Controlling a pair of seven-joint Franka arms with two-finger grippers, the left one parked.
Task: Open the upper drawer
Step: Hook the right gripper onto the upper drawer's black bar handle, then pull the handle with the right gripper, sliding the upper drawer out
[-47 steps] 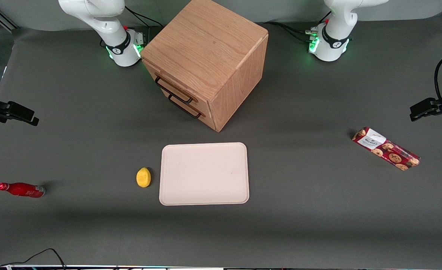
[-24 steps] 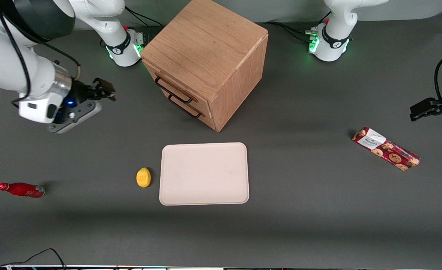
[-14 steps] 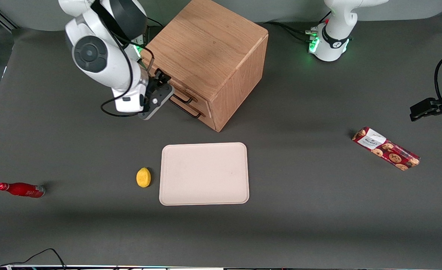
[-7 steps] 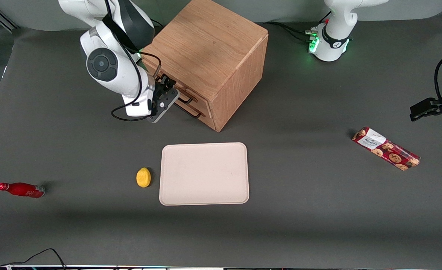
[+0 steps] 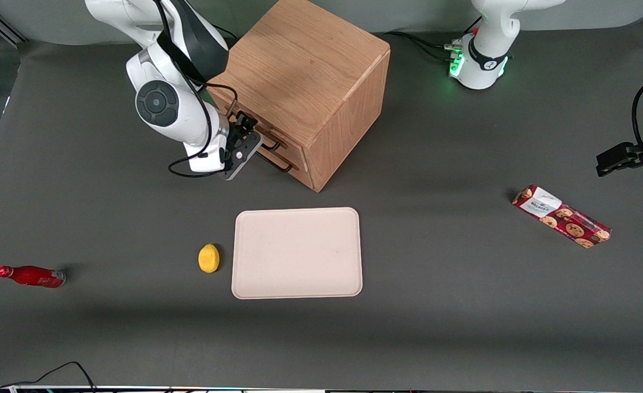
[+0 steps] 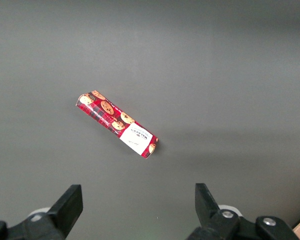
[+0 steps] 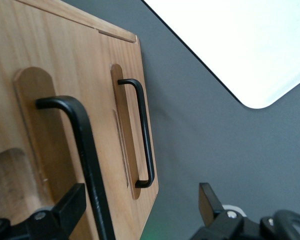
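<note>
light: even, soft overhead | shadows: faint beside cabinet [image 5: 305,87], dark band across surface [image 5: 463,327] | glare: tray [image 7: 240,45] overexposed | blur: near handle [image 7: 87,165] soft

You see the upper drawer [image 7: 65,135] in grained oak-look wood with a smooth black bar handle [image 7: 87,165], near the gripper [image 5: 243,143], on a matt grey table [image 5: 108,218].
</note>
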